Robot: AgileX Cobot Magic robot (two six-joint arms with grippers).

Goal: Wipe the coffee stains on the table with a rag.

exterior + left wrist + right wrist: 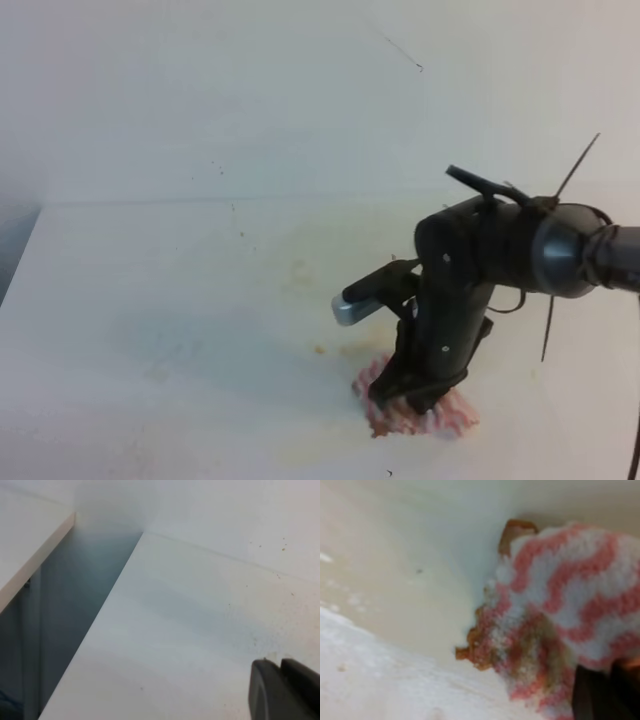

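Pink-and-white zigzag cloth, the rag (415, 412), lies bunched on the table (150, 300) toward the near right, with the right gripper (415, 392) planted straight down on top of it, pinching the cloth. Close up from the right wrist, the rag (570, 610) shows brownish-orange soaking along its lower left fringe, and a small brown-stained corner of it sticks out at its far edge. From the high view only a pale yellowish film (faint, with a few dark specks) spreads over the white top left of and behind the rag. The left gripper (285, 690) shows only as a dark corner at the bottom right of its own wrist view, above the table (175, 630); whether it is spread or pressed together I cannot tell.
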